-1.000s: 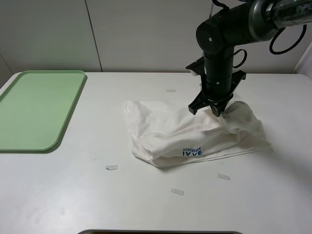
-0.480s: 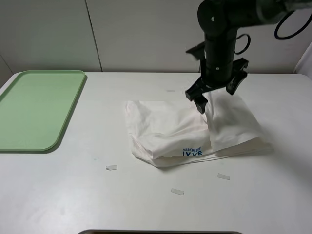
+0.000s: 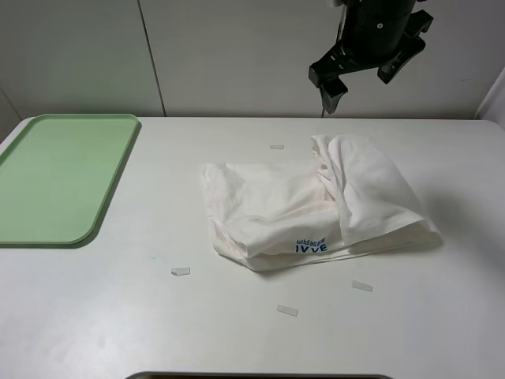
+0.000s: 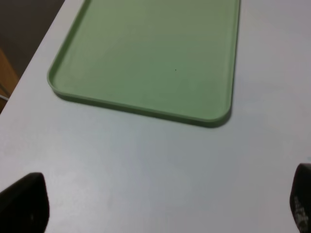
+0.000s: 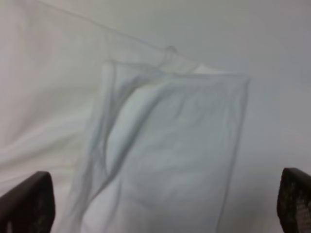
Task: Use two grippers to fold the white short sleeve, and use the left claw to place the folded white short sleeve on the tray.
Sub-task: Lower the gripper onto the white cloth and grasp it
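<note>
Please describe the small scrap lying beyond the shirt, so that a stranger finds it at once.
Start at the white short sleeve on the table. Just beyond its far edge lies one small pale scrap; the three other scraps all lie on its near side.

Cloth vs plastic
That white short sleeve (image 3: 316,205) is thin, wrinkly cloth; tray (image 3: 55,174) looks smooth matt plastic; table (image 3: 237,339) matt too.

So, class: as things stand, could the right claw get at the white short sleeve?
Probably yes. The right claw hangs open above the white short sleeve, which lies uncovered on the table. Nothing stands between them.
</note>
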